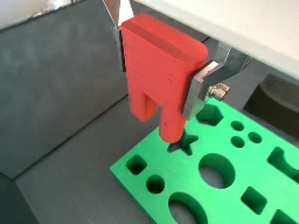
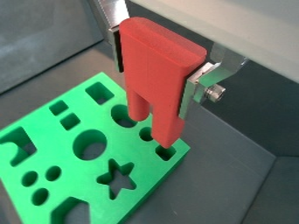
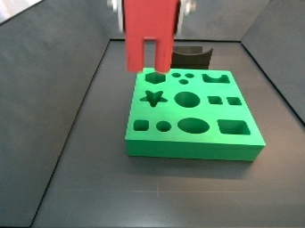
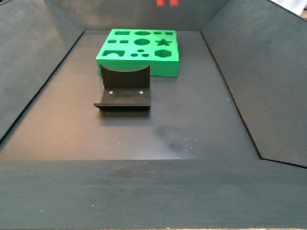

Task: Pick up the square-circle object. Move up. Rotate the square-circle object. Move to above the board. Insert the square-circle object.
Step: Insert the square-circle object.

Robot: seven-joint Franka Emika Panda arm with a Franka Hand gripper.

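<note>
My gripper [image 1: 162, 66] is shut on the red square-circle object [image 1: 158, 61]. The silver fingers clamp its blocky top from both sides, and it hangs upright with its two legs pointing down. It shows the same way in the other wrist view [image 2: 156, 74], with the gripper [image 2: 156, 70] around it. The legs hang well above the green board [image 1: 187, 171], near the star hole; the board also shows in a wrist view [image 2: 41, 131]. In a side view the object [image 3: 152, 31] is high over the left part of the board [image 3: 191, 150]. In a side view only its red tip [image 4: 166, 3] shows, above the board [image 4: 138, 67].
The dark fixture [image 4: 124, 92] stands on the floor right next to the board, and it also shows behind the board in a side view [image 3: 191, 55]. Grey sloping walls enclose the floor on all sides.
</note>
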